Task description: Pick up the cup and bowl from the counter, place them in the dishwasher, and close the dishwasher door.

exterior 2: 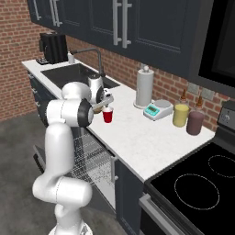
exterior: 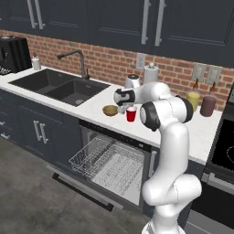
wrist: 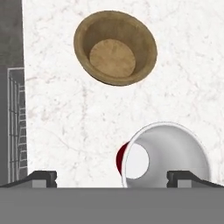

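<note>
While the dishwasher door [exterior: 82,191] lies dropped open toward the floor, the silver wire rack [exterior: 107,165] stands pulled out over it from the dishwasher [exterior: 119,147], under the white counter [exterior: 201,130]. Seen from the left base view, the sink [exterior: 59,85] is sunk into the counter at the far left with its faucet [exterior: 75,57] behind. To the right of the sink the bowl [exterior: 110,110] sits upright on the counter near the front edge, above the dishwasher opening. Just right of it the gripper [exterior: 123,109] hangs over the counter, between bowl and cup. The cup [exterior: 131,114] stands upright just beside the gripper, a short gap from the bowl. Farther right, by the brick wall, a yellow jar [exterior: 193,101] and a maroon jar [exterior: 208,105] stand side by side.

In the hand view the rack [wrist: 15,127] shows at the left edge, the bowl [wrist: 115,48] lies empty near the top, and the cup [wrist: 164,155] shows its white inside at lower right. The two fingertips [wrist: 41,178] stand spread wide apart, one at the left and one over the cup's right rim; the jaws are open and hold nothing.

In the right base view the cup [exterior 2: 108,114] stands right of the gripper [exterior 2: 106,99], with a paper towel roll [exterior 2: 144,87] and a small scale [exterior 2: 158,109] beyond.
</note>
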You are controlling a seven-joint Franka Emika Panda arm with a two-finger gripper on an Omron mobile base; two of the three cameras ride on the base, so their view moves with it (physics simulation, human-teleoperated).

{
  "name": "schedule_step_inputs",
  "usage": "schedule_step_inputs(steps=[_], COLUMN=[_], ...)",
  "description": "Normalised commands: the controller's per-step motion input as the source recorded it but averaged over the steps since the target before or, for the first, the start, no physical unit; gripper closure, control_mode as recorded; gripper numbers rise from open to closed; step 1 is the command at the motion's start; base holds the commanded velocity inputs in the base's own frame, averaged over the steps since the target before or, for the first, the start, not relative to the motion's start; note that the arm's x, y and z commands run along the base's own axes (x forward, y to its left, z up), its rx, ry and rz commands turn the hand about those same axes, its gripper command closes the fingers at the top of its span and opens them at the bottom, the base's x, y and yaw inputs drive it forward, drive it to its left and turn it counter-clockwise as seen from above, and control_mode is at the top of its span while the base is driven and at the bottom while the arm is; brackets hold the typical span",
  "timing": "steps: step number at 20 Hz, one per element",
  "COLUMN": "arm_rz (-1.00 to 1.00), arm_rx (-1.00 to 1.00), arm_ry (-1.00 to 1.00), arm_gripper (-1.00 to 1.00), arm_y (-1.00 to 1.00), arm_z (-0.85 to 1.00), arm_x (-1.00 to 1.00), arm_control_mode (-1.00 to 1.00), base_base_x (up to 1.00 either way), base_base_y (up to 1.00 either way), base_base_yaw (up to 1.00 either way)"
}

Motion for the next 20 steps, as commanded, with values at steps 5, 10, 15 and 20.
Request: schedule_step_inputs(steps=[5,10,15,20], arm_rz=[0.04,0.03,0.03,0.05], arm_rx=[0.0,0.0,0.0,0.0], arm_ry=[0.04,0.05,0.0,0.0], arm_gripper=[-1.0,-1.0,-1.0,-1.0], arm_y=[0.0,0.0,-0.03,0.0], arm_z=[-0.25,-0.24,-0.08,0.0], arm_x=[0.0,0.0,0.17,0.08], arm_control_mode=[-1.0,-1.0,-1.0,-1.0], base_base_x=[0.0,0.0,0.0,0.0], base_base_y=[0.0,0.0,0.0,0.0], base_base_yaw=[0.0,0.0,0.0,0.0])
